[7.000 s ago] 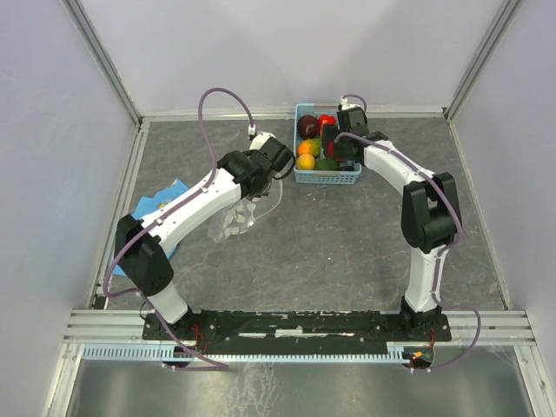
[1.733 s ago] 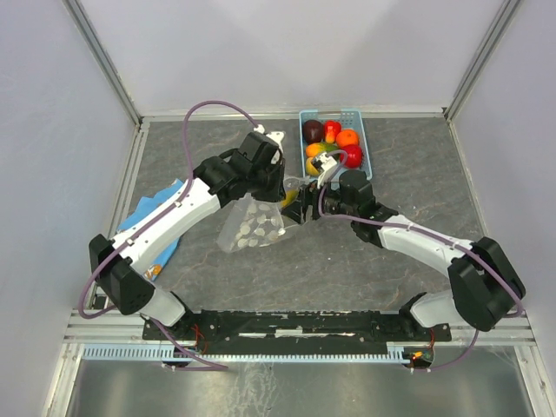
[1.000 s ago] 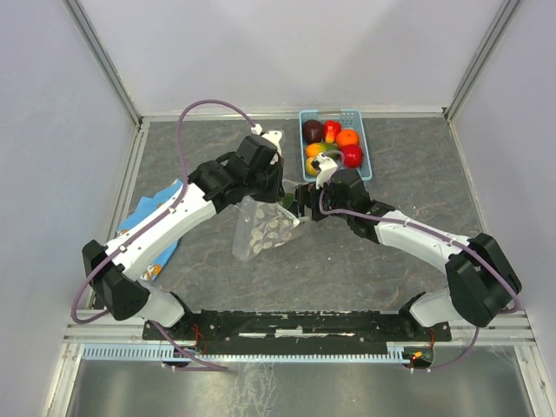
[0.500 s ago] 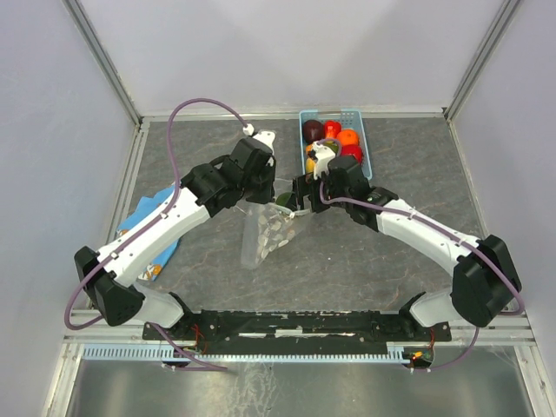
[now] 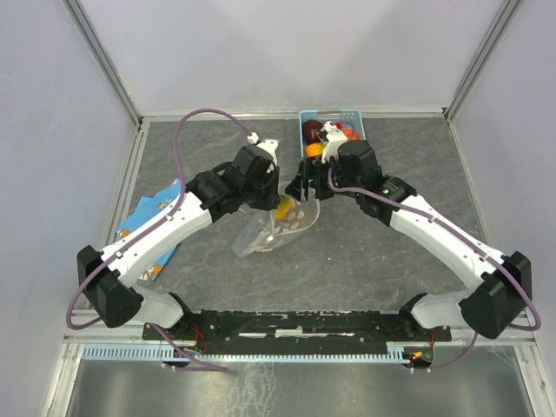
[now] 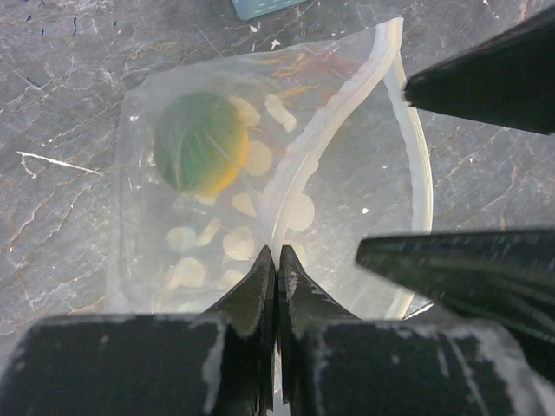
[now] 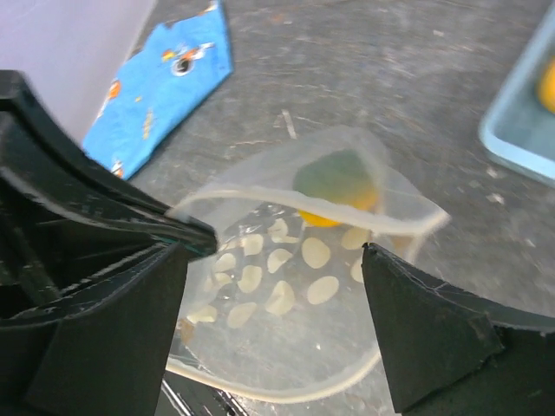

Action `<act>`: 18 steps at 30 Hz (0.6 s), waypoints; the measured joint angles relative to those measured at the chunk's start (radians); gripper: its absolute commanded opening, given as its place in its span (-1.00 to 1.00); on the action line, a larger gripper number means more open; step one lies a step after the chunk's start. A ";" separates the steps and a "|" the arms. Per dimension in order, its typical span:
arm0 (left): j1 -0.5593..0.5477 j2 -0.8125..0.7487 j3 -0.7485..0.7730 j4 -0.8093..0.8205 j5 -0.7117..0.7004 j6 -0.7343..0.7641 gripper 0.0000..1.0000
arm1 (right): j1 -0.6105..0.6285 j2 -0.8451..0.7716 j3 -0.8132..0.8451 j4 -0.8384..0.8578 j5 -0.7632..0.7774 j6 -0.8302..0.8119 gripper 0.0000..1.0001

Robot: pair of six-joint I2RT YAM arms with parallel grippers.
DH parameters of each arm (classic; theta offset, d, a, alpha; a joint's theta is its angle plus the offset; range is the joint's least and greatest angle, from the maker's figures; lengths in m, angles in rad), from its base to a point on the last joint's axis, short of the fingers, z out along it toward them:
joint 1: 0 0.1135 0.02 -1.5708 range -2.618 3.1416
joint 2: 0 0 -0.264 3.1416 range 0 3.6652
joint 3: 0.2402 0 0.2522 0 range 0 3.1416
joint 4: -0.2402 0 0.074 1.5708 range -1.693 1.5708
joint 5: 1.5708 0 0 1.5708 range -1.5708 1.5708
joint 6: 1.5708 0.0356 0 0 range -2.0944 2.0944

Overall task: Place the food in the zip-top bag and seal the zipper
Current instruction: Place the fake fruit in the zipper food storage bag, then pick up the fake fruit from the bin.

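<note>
At the far left a blue cloth (image 5: 149, 228) lies flat on the grey marbled surface (image 5: 373, 252). It is partly covered from above by the left arm and lies well apart from the bag.

The left arm reaches in toward the middle. The left gripper (image 6: 276, 260) is pressed together on the zip-top bag (image 5: 276, 233), pinching one lip of its mouth at the zipper (image 6: 347, 113), the whitish strip that curves away from the pinch. The bag is held up by that lip, and its closed end appears to rest on the surface. Its mouth gapes in a wide loop. Inside is one piece of the food, a round green-and-yellow fruit (image 6: 201, 143), lying against the spotted wall toward the closed end.

Just right of the bag's mouth is the right gripper (image 7: 270, 260), its jaws wide apart and holding nothing. From its own wrist camera the two black fingers stand on either side of the open mouth, above it. In the left wrist view they cross in front of the right side of the mouth.

Behind the right gripper, at the far edge of the surface, sits the light-blue basket (image 5: 323, 112), largely hidden from above by the right arm's wrist. At least four more pieces show in it: a maroon piece (image 5: 310, 130), a yellow-orange piece (image 5: 312, 149), an orange piece (image 5: 350, 133) and a bit of a red one. The basket is near the bag but not touching it.
</note>
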 measured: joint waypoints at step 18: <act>0.000 0.000 0.000 0.015 -0.024 -0.014 -0.95 | -0.008 -0.115 -0.125 -0.177 0.273 0.127 0.60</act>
